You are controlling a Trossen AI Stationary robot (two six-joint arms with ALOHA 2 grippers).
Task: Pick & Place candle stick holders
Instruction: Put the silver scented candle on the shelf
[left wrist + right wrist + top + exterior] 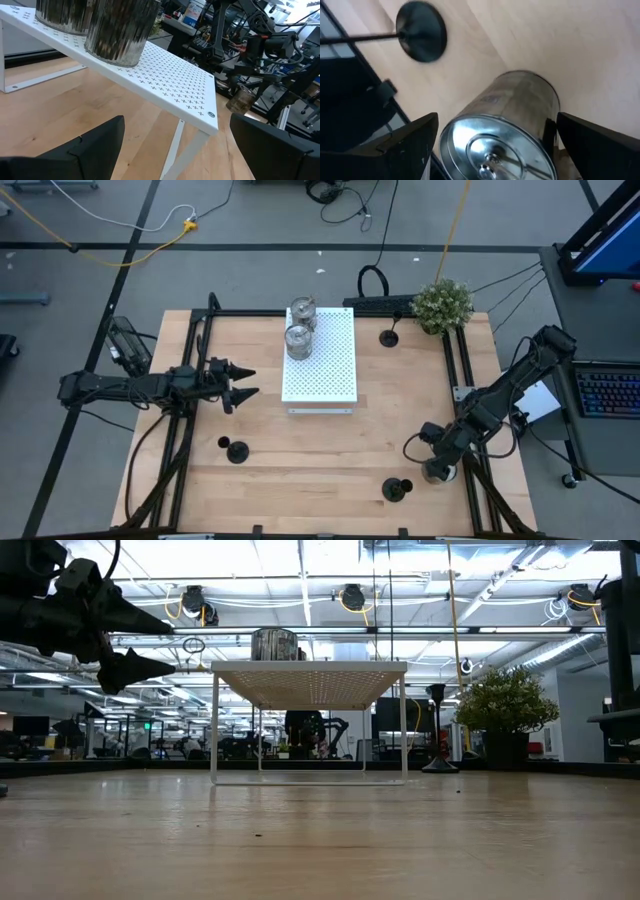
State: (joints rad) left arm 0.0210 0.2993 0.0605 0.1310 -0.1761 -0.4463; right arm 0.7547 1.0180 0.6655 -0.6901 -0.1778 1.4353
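Hidden and cropped parts near the white perforated board (320, 355)

We see the rear silver holder (60, 12) on it cut off above; the low view hides the second behind the first.

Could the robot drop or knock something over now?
Maybe. The right end effector has its open fingers around a silver holder at the table's edge, so a bad grip might tip it off. A black holder stands close by and could get bumped. On the white board, two silver holders sit near the left end effector.
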